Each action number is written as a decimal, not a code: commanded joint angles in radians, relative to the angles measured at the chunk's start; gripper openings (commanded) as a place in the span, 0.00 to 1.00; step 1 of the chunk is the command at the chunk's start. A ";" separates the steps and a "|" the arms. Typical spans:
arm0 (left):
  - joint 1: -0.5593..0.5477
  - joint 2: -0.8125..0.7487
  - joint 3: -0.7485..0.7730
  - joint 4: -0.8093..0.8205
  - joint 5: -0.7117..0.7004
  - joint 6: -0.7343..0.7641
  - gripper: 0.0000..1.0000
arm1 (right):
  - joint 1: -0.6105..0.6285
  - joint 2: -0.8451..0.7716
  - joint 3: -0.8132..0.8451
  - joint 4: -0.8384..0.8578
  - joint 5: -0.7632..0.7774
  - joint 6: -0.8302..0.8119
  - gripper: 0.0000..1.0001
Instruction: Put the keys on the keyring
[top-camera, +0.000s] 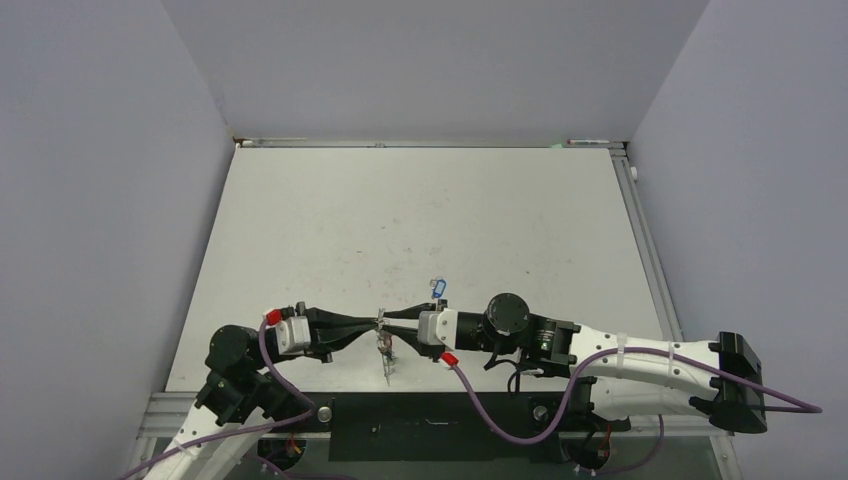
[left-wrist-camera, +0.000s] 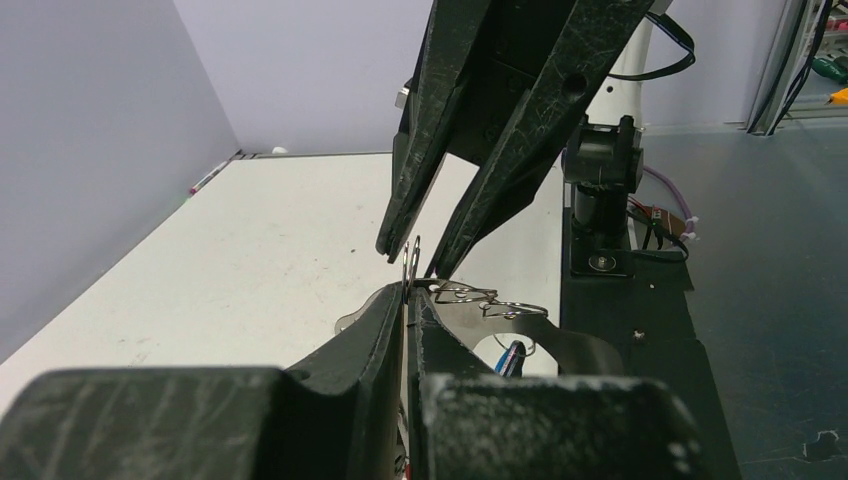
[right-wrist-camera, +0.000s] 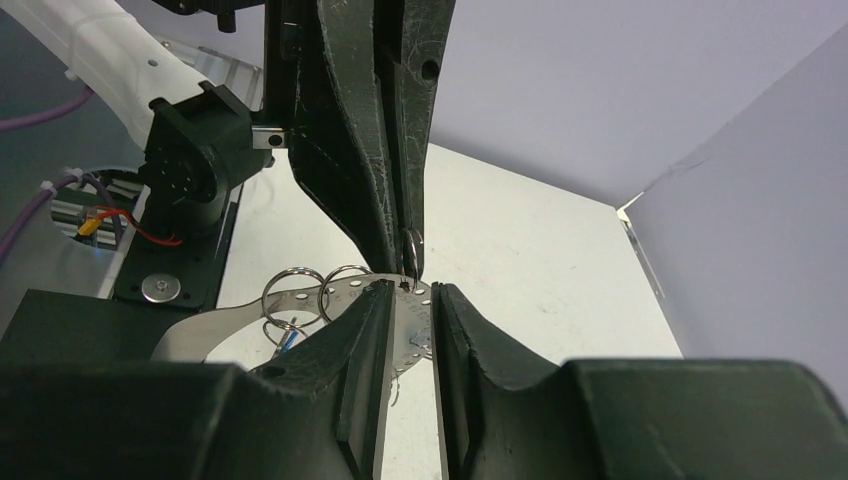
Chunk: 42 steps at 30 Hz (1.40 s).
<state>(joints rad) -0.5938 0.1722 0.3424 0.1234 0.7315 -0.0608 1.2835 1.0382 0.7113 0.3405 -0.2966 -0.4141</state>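
- Your left gripper (right-wrist-camera: 409, 268) is clenched at its very tips on a small loop (right-wrist-camera: 412, 243) and the thin metal just under it. Pinching that far out leaves the metal exposed for the other arm.
- Your right gripper (right-wrist-camera: 412, 292) is released. Its fingers (right-wrist-camera: 365, 340) stand apart on either side of that pinch and touch nothing I can see. Meeting tip to tip like this, it looks placed to close and steady the piece or take it over.
- Between those fingers sits the end of a flat perforated strip (right-wrist-camera: 235, 328), which runs off toward the near edge, held up in the air.
- The keyring (left-wrist-camera: 468, 292), as far as I can tell, is the perforated strip itself, with separate small rings through its holes.
- Several keys (top-camera: 386, 357) hang under the meeting point, above the near part of the table (top-camera: 420, 220), so I judge them threaded. One carries a blue tag (left-wrist-camera: 515, 355).
- One blue-tagged key (top-camera: 437, 288) lies loose on the table, just far and right of the tips, and is likely the next to go on.
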 joint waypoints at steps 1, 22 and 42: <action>0.005 0.008 0.007 0.099 0.023 -0.029 0.00 | -0.010 0.010 0.012 0.073 -0.032 0.001 0.21; 0.005 0.007 -0.001 0.105 0.026 -0.034 0.00 | -0.013 0.065 0.044 0.066 -0.050 0.003 0.05; 0.005 -0.081 -0.035 0.084 -0.171 -0.052 0.61 | 0.011 -0.102 0.025 -0.086 0.382 -0.123 0.05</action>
<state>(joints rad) -0.5884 0.0647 0.3046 0.1703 0.6434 -0.0715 1.2846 1.0218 0.7216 0.2031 -0.0818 -0.4980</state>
